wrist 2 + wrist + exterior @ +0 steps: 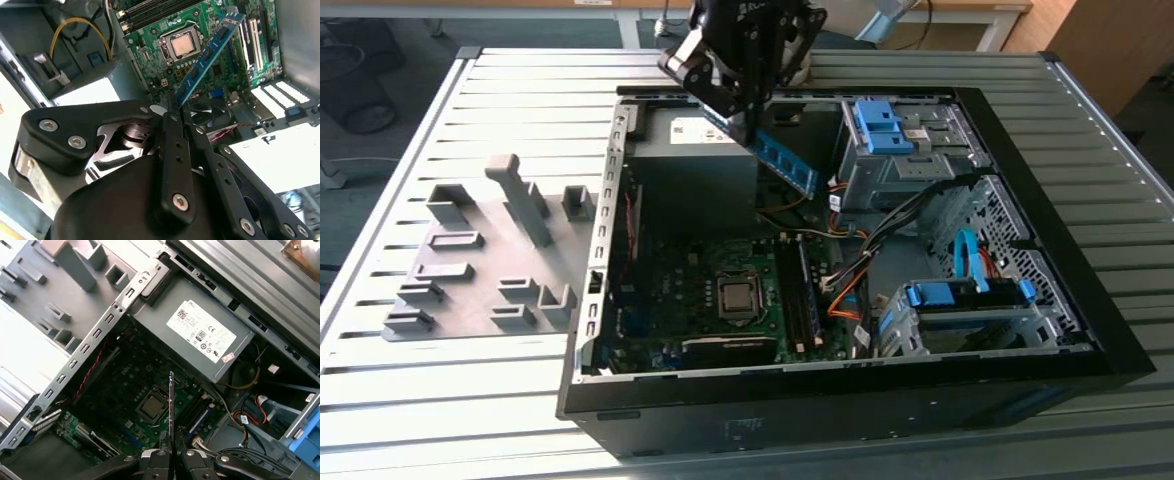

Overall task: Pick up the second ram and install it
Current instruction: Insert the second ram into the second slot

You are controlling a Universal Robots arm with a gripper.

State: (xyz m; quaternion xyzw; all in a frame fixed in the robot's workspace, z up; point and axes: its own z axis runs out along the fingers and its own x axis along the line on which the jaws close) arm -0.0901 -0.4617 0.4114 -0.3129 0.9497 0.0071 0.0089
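Observation:
The second ram is a long blue board strip with dark chips. It hangs tilted in the air over the back part of the open computer case, above the motherboard. My gripper is shut on it near the middle. In the second wrist view the ram slants out from my gripper over the processor socket. In the first wrist view the ram shows edge-on, rising from my gripper, with the memory slots just beside it below.
The grey power supply sits at the case's back. Blue drive caddies and loose cables take up the exterior view's right side. A grey plate with plastic blocks lies on the slatted table at the exterior view's left.

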